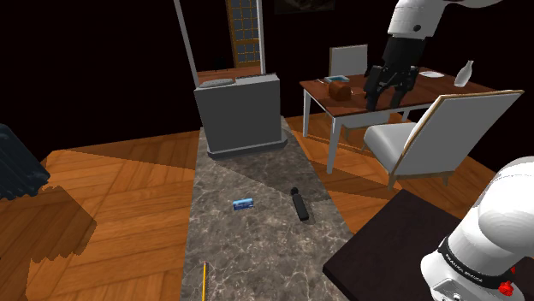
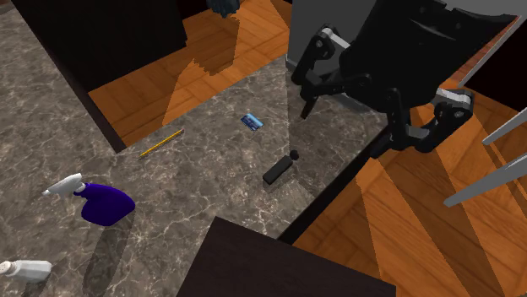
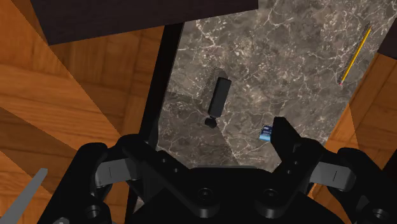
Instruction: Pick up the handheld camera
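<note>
The handheld camera [image 1: 299, 204] is a slim black bar with a small lens knob at one end. It lies flat on the marble counter [image 1: 248, 248], near the counter's edge on the shoulder view's right. It also lies there in the second exterior view [image 2: 279, 170] and the wrist view [image 3: 218, 98]. My black gripper [image 1: 387, 103] hangs high above the counter, roughly over the camera. Its fingers stand apart with nothing between them [image 2: 350, 114]. From the wrist, the camera lies far below, between the open fingers [image 3: 203, 130].
A small blue card [image 1: 244, 203] lies beside the camera, and a yellow pencil [image 1: 204, 280] lies farther along the counter. A purple spray bottle [image 2: 101, 202] and a white bottle [image 2: 24, 270] stand on the marble. A grey cabinet [image 1: 238, 111], a dining table [image 1: 428, 92] and chairs [image 1: 411, 137] stand beyond.
</note>
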You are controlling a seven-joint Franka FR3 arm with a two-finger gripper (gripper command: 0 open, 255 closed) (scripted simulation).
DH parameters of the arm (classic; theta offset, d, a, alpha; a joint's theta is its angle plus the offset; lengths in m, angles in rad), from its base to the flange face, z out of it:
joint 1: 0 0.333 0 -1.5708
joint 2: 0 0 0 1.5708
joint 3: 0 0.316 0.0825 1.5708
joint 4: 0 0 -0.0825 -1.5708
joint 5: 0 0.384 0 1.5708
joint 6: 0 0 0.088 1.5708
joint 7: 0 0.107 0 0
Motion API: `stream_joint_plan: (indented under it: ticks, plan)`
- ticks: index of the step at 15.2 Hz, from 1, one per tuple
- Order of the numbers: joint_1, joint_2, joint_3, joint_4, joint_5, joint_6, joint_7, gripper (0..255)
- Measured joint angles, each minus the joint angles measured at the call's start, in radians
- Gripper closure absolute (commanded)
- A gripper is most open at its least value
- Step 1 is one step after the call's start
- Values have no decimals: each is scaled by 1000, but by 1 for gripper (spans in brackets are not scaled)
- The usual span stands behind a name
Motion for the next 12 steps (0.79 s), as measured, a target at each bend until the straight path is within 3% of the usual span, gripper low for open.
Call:
stream_joint_plan:
  ticks: [3,12]
  plan:
    - [1,11,14,-30,5,44,12,0]
    - [14,129,123,-219,37,380,108,0]
